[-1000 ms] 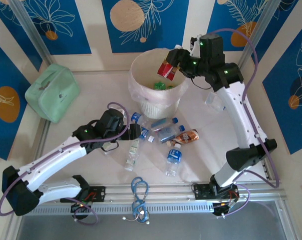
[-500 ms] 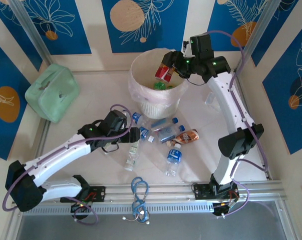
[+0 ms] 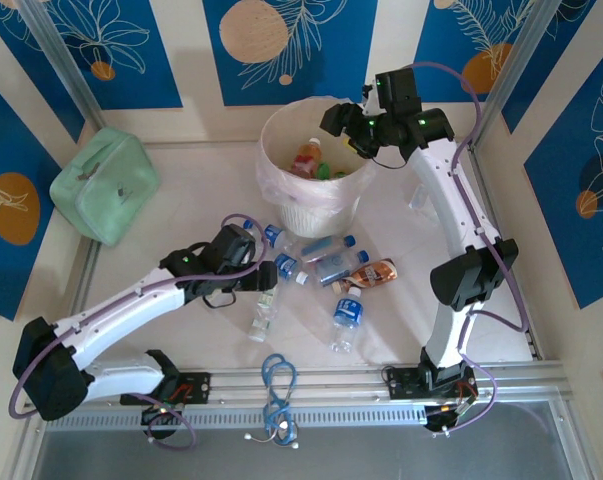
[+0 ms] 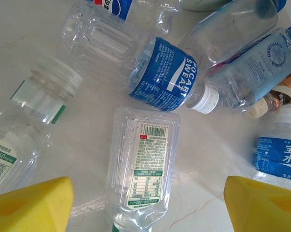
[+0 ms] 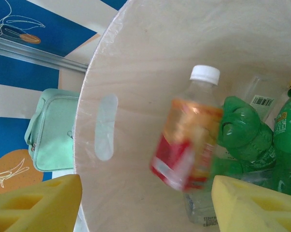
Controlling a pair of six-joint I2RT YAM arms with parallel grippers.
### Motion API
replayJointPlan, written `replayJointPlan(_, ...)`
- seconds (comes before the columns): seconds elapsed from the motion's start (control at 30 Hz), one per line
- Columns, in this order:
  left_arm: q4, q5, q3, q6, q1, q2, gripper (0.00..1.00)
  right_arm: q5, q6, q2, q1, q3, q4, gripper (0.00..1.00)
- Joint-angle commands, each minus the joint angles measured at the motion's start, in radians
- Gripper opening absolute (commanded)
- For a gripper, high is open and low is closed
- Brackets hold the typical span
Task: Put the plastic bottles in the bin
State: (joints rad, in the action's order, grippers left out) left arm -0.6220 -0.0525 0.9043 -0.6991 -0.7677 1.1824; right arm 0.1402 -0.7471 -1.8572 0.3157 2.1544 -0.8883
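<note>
The cream bin (image 3: 268, 150) stands at the back middle, with green bottles (image 5: 242, 130) lying inside. A red-and-orange labelled bottle (image 5: 191, 140) is blurred in mid-fall within the bin wall (image 5: 135, 72), also seen from above (image 3: 306, 157). My right gripper (image 3: 343, 120) hangs over the bin's right rim, open (image 5: 145, 203), with nothing between its fingers. Several plastic bottles (image 3: 326, 262) lie on the table in front of the bin. My left gripper (image 3: 271, 272) hovers open (image 4: 147, 205) over a clear white-labelled bottle (image 4: 147, 169), beside a blue-labelled one (image 4: 164, 79).
A mint-green pouch (image 3: 106, 185) sits at the left wall. A blue cable (image 3: 278, 385) lies on the front rail. One clear bottle (image 3: 426, 205) stands apart to the right of the bin, under the right arm.
My right gripper stayed over the bin and opened, letting go of the red-labelled bottle, which now drops inside. The left gripper sank slightly over the bottles.
</note>
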Motion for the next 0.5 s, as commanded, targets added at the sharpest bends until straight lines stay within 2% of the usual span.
replayJointPlan(0.0,-0.018,0.022,-0.017,0.012,0.01,0.019,0.82,0.035,0.018,-0.004,-0.004,0.036,-0.026,0.73)
replayJointPlan(0.3,0.009,0.081,-0.025,0.034,0.01,0.112,0.83,-0.022,0.054,0.115,0.052,0.026,-0.043,0.78)
replayJointPlan(0.47,0.031,0.098,-0.031,0.044,0.007,0.161,0.83,-0.068,0.069,0.253,0.105,-0.081,-0.03,0.8)
